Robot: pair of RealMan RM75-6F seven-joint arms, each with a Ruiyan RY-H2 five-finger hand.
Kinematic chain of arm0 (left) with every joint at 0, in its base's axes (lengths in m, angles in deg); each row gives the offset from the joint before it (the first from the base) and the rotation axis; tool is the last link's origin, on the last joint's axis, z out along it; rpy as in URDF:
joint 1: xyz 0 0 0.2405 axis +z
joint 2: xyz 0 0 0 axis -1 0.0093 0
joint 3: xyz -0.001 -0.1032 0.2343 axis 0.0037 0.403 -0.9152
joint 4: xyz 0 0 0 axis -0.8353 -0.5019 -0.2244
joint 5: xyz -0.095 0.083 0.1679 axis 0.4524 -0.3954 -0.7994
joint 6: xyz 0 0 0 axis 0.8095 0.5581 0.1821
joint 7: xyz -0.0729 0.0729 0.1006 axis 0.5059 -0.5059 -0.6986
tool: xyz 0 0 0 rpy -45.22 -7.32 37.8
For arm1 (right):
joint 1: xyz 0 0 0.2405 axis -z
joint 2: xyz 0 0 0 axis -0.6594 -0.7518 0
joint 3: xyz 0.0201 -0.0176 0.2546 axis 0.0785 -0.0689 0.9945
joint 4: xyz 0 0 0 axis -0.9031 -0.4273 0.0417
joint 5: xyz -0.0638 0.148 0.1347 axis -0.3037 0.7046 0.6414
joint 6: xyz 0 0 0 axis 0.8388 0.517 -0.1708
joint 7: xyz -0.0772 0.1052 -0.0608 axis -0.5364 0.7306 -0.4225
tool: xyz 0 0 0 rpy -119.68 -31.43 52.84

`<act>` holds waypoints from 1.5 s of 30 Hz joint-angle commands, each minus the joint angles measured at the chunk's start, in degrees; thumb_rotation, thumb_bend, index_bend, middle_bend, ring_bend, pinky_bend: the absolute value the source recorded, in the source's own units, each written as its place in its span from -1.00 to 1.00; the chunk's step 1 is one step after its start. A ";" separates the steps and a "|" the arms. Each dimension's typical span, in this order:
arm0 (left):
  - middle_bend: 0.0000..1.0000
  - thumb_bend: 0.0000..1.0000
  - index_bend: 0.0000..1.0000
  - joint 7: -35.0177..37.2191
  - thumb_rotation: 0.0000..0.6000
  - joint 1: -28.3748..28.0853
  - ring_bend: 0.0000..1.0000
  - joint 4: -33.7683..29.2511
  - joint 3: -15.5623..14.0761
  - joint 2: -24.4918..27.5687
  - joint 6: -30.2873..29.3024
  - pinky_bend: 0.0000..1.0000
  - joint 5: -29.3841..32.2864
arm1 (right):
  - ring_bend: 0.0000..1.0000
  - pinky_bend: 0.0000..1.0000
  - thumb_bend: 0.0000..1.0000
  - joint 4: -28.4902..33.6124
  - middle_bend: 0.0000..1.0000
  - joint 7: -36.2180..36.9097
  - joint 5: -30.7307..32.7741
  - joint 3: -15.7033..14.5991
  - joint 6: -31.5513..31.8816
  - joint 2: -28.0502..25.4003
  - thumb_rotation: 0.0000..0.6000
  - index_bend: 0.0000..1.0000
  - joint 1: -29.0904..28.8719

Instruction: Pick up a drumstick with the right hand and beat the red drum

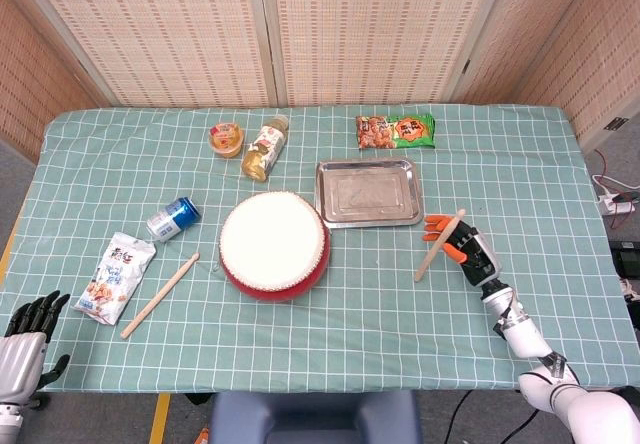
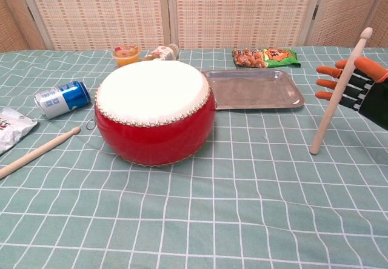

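Green checked cloth on the table. Steel tray sits mid-table with a green snack packet behind it. Over to the left, a jelly cup just beside a tipped-over bottle, then a blue can on its side near a white snack bag.
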 commanded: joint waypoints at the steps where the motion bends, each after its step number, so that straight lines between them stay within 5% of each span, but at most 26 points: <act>1: -1.00 -0.47 -1.00 -0.11 1.00 -0.09 -1.00 -0.04 -0.02 0.02 0.23 -0.97 0.07 | -0.39 -0.28 -0.79 -0.57 -0.39 0.47 -0.28 -0.53 0.31 0.27 0.67 -0.07 0.32; 22: -1.00 -0.47 -1.00 0.87 1.00 -0.12 -1.00 0.60 -0.17 -0.16 0.77 -0.97 0.28 | -0.27 -0.24 -0.79 -0.94 -0.30 -4.44 -3.95 -5.26 3.56 3.07 0.67 0.12 1.37; 33: -1.00 -0.47 -1.00 1.44 1.00 -0.04 -1.00 1.27 -0.27 -0.49 1.18 -0.97 0.59 | -0.15 -0.12 -0.79 0.88 -0.17 -7.83 -3.44 -5.83 -0.76 4.01 0.65 0.30 -0.05; 45: -1.00 -0.47 -1.00 1.84 1.00 -0.38 -1.00 1.76 -0.20 -0.79 1.99 -0.97 0.84 | 0.44 0.40 -0.80 1.50 0.33 -11.31 -3.05 -5.87 -1.69 5.15 0.65 0.56 -0.60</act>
